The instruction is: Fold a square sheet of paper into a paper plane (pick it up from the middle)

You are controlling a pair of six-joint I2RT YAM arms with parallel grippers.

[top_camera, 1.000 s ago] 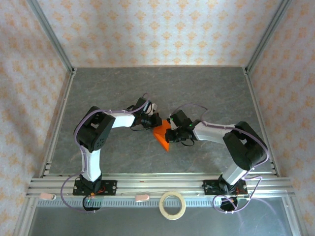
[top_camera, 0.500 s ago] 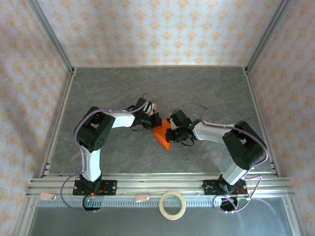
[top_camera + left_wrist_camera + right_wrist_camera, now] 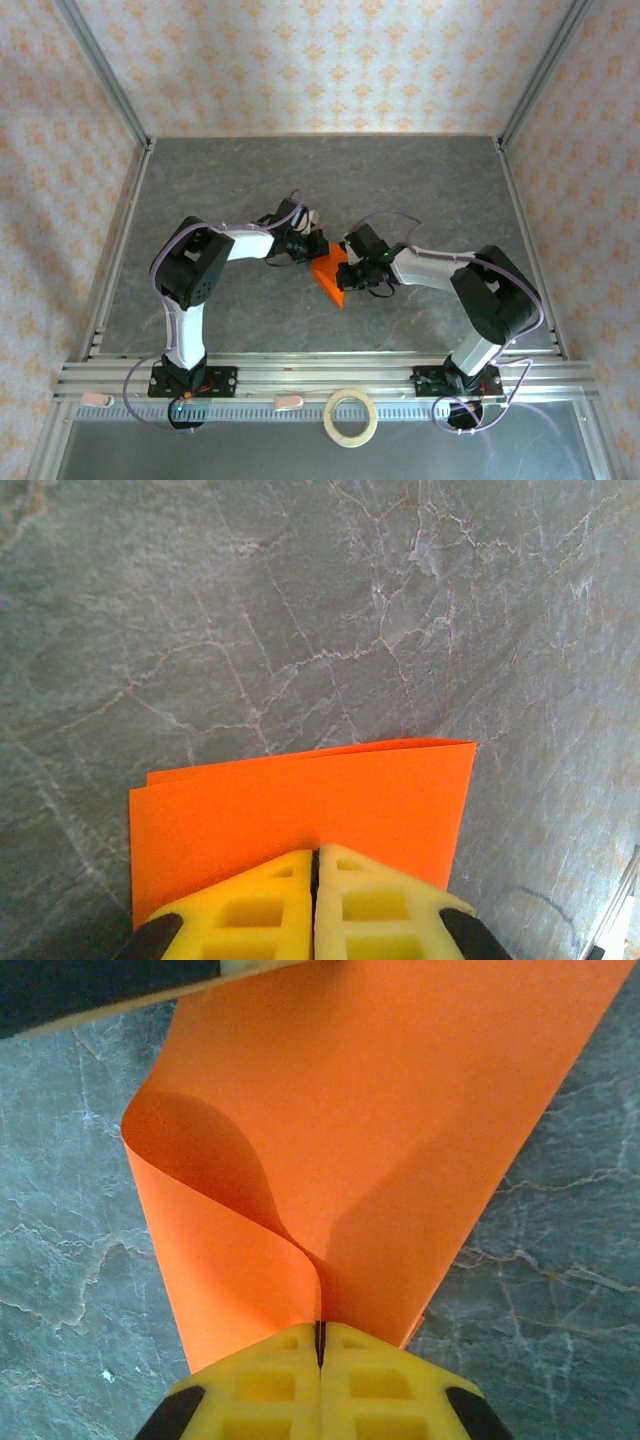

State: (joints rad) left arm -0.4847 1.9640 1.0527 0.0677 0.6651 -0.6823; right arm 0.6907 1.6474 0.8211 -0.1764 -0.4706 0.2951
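Observation:
The bright orange paper [image 3: 330, 276] is a folded sheet held over the middle of the grey table, with a pointed corner toward the near edge. My left gripper [image 3: 313, 248] is at its upper left edge. In the left wrist view its yellow fingers [image 3: 270, 900] are pressed together and the paper [image 3: 300, 795] spreads out flat from their tips, two layers showing at its far edge. My right gripper [image 3: 345, 271] is at the sheet's right side. In the right wrist view it [image 3: 320, 1326] is shut, with a curved fold of the paper [image 3: 380, 1130] pinched in the gap.
A pale tape ring [image 3: 351, 417] lies on the near shelf in front of the aluminium rail [image 3: 300, 375]. Metal frame posts [image 3: 100, 60] and patterned walls enclose the marbled grey table [image 3: 420, 190]. A dark part of the left gripper [image 3: 100, 985] crosses the right wrist view's top left.

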